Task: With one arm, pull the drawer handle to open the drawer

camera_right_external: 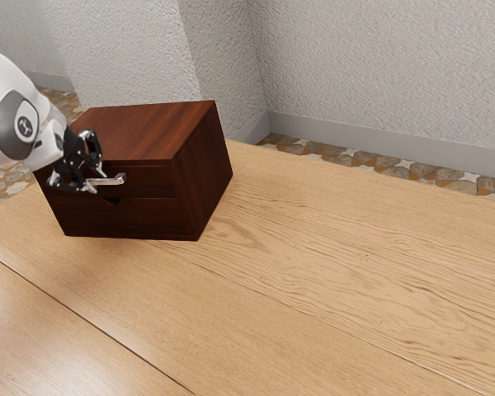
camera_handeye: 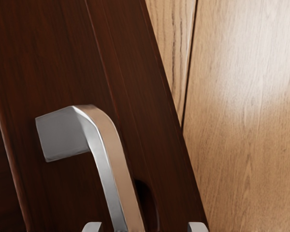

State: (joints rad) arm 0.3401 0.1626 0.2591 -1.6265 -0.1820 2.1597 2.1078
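Observation:
A dark wooden drawer box (camera_right_external: 161, 136) stands at the far left of the table. Its silver bar handle (camera_right_external: 109, 178) juts from the upper drawer front (camera_right_external: 148, 179), which looks flush with the box. My black gripper (camera_right_external: 82, 176) is at the handle, open, its fingers straddling the bar. In the wrist view the handle (camera_handeye: 104, 145) runs down between my two fingertips (camera_handeye: 92, 226), which stand well apart, so at most one of them is near the bar. A small dark notch (camera_handeye: 150, 203) sits in the drawer front beside the handle.
The light wooden table (camera_right_external: 313, 272) stretches wide to the exterior view's right and toward the front. Grey textured walls and a stone-patterned floor strip (camera_right_external: 396, 161) lie behind the table. My white arm (camera_right_external: 12, 120) enters at the exterior view's left edge.

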